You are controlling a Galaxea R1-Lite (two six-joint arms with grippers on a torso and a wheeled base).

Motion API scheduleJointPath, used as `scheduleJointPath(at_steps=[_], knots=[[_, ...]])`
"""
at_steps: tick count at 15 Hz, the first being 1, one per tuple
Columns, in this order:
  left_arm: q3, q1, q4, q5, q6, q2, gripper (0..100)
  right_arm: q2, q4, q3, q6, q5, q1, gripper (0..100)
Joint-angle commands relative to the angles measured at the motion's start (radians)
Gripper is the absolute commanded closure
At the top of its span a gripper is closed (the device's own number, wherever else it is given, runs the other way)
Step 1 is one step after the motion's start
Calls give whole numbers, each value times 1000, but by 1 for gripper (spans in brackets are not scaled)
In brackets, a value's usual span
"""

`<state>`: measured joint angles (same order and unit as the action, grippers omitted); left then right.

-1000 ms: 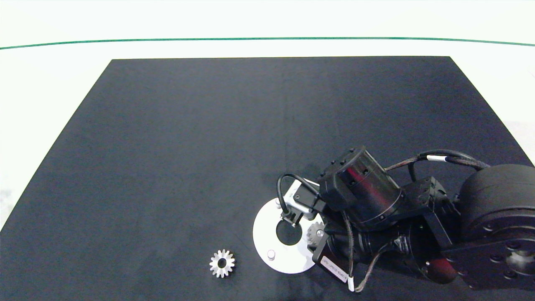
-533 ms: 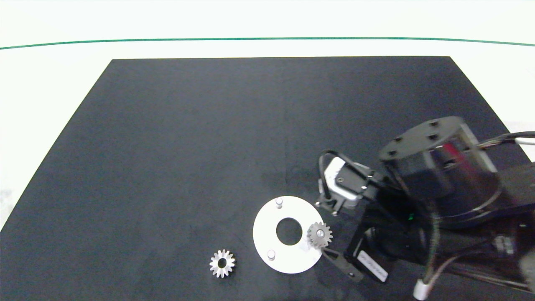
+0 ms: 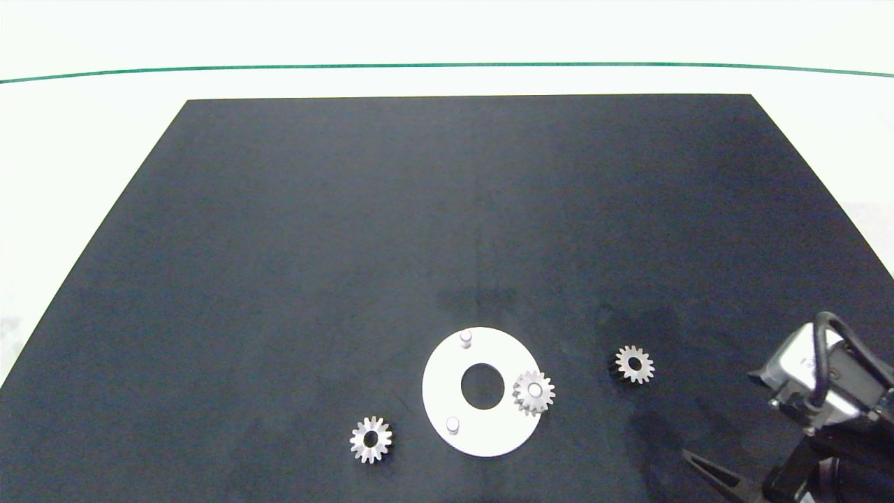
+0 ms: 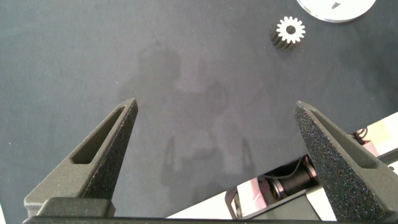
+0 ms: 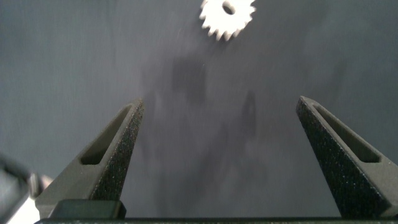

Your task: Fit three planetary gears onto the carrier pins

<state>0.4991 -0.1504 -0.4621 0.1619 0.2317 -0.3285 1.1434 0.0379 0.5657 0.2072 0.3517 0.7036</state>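
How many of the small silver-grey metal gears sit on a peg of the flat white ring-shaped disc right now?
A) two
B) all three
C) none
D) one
D: only one small silver-grey metal gear sits on a peg of the flat white ring-shaped disc; the other two gears lie on the black mat, and two pegs stand bare.

The right arm's dark wrist carries a small silver-white camera block [image 3: 803, 370] with a looped black cable [image 3: 841, 339] running over it. The right gripper [image 5: 230, 155] has two charcoal, wedge-shaped fingers [image 5: 106, 162] with grainy inner faces and a slot on the outer face. The left gripper [image 4: 217, 155] has matching textured dark-grey fingers [image 4: 339, 162].
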Motion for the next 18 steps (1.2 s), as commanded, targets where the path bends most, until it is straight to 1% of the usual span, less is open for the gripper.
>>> scheduleJointPath(at_steps=[1,2,4,6,7,8,12,16,18], knots=[[-1,0,-3,1,0,5,0,-47,-52,-47,-8,-2,-61,0],[-1,0,-3,1,0,6,0,-37,-53,-33,-8,-17,-81,0],[-1,0,-3,1,0,9,0,-7,-58,-20,-20,-71,-128,0],[-1,0,-3,1,0,9,0,29,-64,-4,-62,-115,-154,0],[-1,0,-3,1,0,8,0,45,-64,5,-66,-135,-165,0],[-1,0,-3,1,0,8,0,68,-69,13,-66,-146,-173,0],[-1,0,-3,1,0,6,0,177,-128,23,-65,-155,-173,0],[2,0,-1,1,0,5,0,279,-231,31,-58,-154,-170,0],[4,-1,-1,1,0,5,0,306,-237,43,-58,-155,-171,0]])
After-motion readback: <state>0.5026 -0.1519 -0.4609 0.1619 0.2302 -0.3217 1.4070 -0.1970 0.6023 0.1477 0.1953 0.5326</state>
